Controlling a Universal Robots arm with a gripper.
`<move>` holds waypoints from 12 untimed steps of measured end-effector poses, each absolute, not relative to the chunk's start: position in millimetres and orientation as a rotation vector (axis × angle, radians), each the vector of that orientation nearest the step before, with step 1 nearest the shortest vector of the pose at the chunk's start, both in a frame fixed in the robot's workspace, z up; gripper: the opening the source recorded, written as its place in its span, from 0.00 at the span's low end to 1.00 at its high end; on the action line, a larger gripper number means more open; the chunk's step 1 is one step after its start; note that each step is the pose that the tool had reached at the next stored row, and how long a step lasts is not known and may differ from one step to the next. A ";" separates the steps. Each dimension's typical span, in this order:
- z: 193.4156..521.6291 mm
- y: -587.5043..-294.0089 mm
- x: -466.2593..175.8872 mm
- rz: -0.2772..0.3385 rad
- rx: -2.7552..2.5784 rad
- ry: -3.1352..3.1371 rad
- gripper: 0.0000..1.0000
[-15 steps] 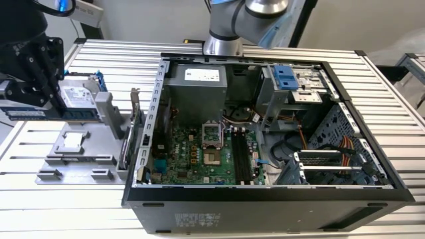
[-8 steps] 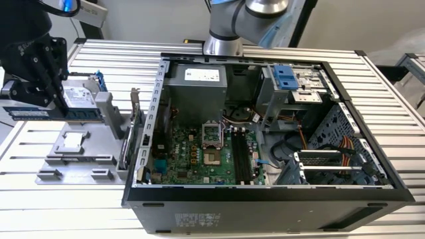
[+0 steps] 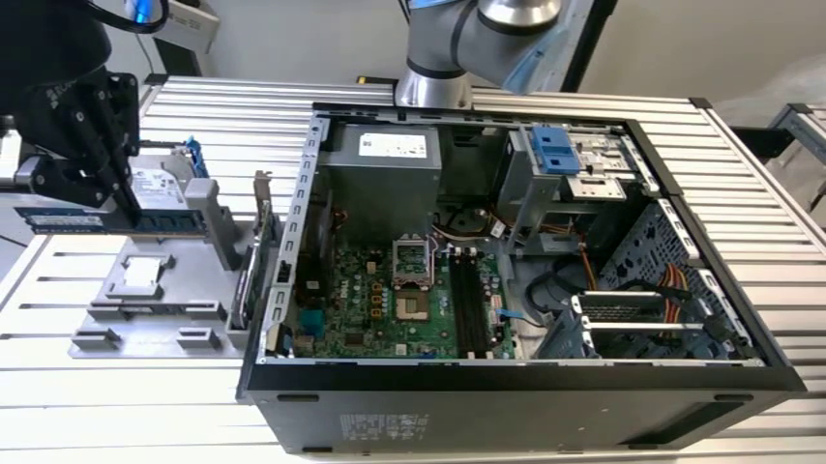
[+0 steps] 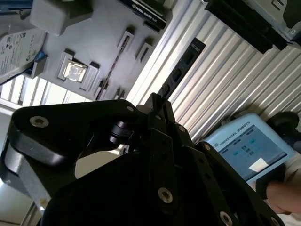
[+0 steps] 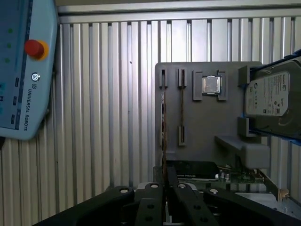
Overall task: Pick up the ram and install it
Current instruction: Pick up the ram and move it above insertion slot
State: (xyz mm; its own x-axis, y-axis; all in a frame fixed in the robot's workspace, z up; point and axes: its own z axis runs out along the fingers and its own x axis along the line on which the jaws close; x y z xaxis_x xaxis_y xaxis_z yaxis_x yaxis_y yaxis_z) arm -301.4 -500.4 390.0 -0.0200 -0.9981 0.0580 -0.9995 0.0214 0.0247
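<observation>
Jaws narrow, closed on the upper edge of the ram (image 3: 72, 221). In the first wrist view the two black fingers (image 5: 150, 202) meet about the thin strip (image 5: 163, 141), one on each face.

The ram is held on edge in the air above the grey fixture (image 3: 155, 309), which rests on the ribbed desk (image 3: 130, 406) at the exterior view's left. It is well apart from the open computer case (image 3: 516, 396). A silver hard drive (image 3: 162, 188) sits in the same fixture, and a processor chip (image 5: 211, 85) lies in its own pocket nearby. The green motherboard (image 3: 374, 300), with its long memory slots (image 3: 467, 309), lies inside the case. A teach pendant (image 5: 23, 70) lies on the desk.

Step in hand, as judged: holding the ram up, out of its slot, to be carried to the case.

- **Grip placement:** the grip appears to fall near mid-length, which should limit tilting of the strip.
- **Direction of push:** the strip is thin and stiff but brittle at its contacts, so a push straight into the memory slot, without twist, would spare both board and slot.
- **Grip force:** pressure on the bare board rather than on the black chips seems preferable. Force need only prevent slipping.
- **Clearance:** the hard drive stands close, so sideways drift risks a knock.
</observation>
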 end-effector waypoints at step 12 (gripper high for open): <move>390.0 -500.4 -293.3 0.035 2.157 -2.202 0.00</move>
State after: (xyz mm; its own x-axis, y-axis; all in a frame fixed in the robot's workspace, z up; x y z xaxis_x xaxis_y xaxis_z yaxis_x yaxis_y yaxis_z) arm -293.3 -500.4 390.0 -0.0200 -0.9981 0.0580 -0.9995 0.0215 0.0247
